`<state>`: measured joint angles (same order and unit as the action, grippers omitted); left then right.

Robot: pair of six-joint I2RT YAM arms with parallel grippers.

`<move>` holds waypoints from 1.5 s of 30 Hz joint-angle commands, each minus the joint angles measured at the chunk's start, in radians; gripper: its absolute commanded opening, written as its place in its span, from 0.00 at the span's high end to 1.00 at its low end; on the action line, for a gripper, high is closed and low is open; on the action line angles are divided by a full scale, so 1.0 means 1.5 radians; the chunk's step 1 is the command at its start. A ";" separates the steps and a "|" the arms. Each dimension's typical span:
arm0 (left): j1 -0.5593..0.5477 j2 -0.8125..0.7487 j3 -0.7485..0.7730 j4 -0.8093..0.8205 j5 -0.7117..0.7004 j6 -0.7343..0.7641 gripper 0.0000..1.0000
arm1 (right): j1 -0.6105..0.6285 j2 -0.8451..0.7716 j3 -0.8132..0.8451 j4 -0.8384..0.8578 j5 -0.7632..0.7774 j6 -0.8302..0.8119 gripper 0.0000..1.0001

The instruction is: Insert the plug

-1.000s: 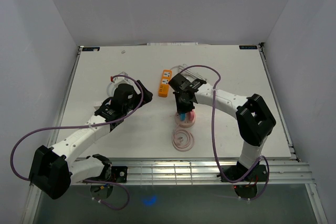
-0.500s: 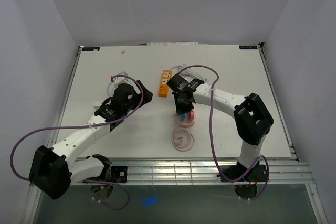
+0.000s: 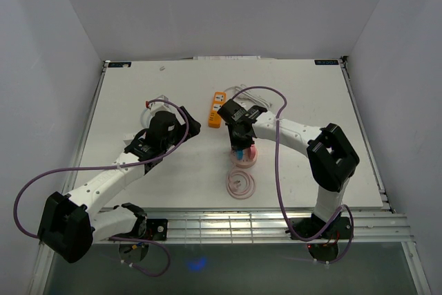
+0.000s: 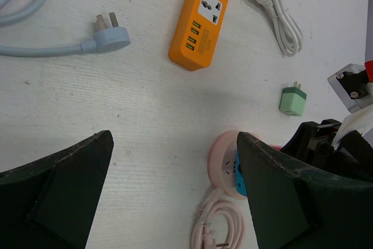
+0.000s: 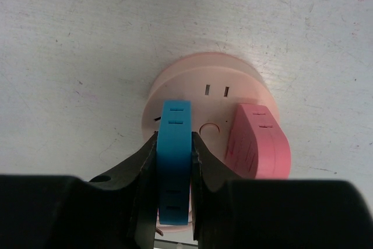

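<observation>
right gripper (image 5: 173, 147): black fingers pinched narrow on the blue plug, one on each flat side, firm hold
blue plug (image 5: 175, 122): boxy bright blue plastic, smooth, small rectangular slits on the edge facing the cam. It's over the left part of the socket face; can't tell if the prongs are seated
pink socket (image 5: 205, 77): round puck, matte pale pink plastic. There's a pair of thin slots near its far rim and a circle moulded in the middle
pink plug (image 5: 259, 144): deeper pink w/ rounded corners, stands on the right side of the socket face just beside the blue one, not touching it
pink cord (image 3: 240, 184): thin pale pink cable coiled in a flat loop on the near side of the socket
left gripper (image 4: 175, 188): jaws spread wide w/ nothing between them, dark chunky fingers w/ a dusty matte look. It hangs above the table, left of the socket
orange strip (image 4: 203, 18): long glossy orange bar w/ white outlet faces and a row of small ports at its near end
green adapter (image 4: 292, 101): small mint cube w/ 2 metal prongs, lying alone near the socket
grey plug (image 4: 108, 38): pale grey-blue rubbery head w/ 2 visible flat pins and a thick round cable
white cable (image 4: 280, 18): thin, bunched up right of the strip
table (image 4: 145, 121): white, faintly scuffed
</observation>
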<state>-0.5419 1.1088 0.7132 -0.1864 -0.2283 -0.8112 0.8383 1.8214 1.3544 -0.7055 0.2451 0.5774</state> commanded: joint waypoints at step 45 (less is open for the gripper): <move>0.001 -0.007 0.004 0.002 -0.040 0.034 0.02 | 0.002 0.043 -0.134 -0.043 0.097 -0.059 0.92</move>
<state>-0.5419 1.1088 0.7132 -0.1871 -0.2737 -0.7719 0.8474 1.7679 1.2255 -0.5491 0.3035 0.5419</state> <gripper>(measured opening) 0.979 0.264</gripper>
